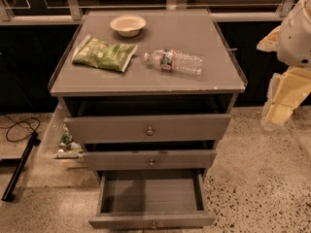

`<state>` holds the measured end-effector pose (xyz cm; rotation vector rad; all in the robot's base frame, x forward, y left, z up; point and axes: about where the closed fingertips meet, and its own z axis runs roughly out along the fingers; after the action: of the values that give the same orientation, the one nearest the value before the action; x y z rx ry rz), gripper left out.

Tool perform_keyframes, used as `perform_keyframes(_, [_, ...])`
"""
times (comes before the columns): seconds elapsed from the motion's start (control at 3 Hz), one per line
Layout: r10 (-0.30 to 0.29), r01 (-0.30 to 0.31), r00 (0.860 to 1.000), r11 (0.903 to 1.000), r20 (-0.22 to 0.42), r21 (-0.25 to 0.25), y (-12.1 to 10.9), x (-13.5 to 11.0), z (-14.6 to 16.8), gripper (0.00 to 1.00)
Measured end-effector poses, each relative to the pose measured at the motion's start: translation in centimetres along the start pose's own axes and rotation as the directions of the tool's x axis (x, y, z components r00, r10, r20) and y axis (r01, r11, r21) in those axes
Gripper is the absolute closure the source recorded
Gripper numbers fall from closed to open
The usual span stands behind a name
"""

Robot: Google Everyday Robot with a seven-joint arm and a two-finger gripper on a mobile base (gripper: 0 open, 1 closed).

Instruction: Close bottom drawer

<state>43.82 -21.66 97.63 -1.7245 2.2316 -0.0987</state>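
Note:
The bottom drawer [151, 196] is the lowest of three grey drawers in the cabinet. It is pulled far out toward me and its shallow box is empty. Its slim front panel [151, 220] with a small round knob [153, 224] sits at the lower edge of the view. The middle drawer [150, 159] and top drawer [148, 128] stand slightly out. My gripper [278, 111], pale yellow below the white arm [297, 28], hangs at the right edge. It is beside the cabinet at a height above the cabinet top, well apart from the bottom drawer.
On the cabinet top [214, 79] lie a white bowl [128, 24], a green snack bag [103, 53] and a plastic water bottle [174, 61]. A clear bin [57, 139] with items stands left of the cabinet. A black cable [19, 127] and black stand leg [19, 166] lie on the speckled floor.

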Motion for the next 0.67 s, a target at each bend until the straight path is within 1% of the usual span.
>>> perform_keyframes(0.33, [0.0, 0.0, 1.0, 1.0, 0.0, 0.0, 0.0, 0.0, 0.0, 0.0])
perform_keyframes(0.67, [-0.013, 0.013, 1.0, 0.9998, 0.012, -0.017, 0.97, 0.18, 0.97, 0.0])
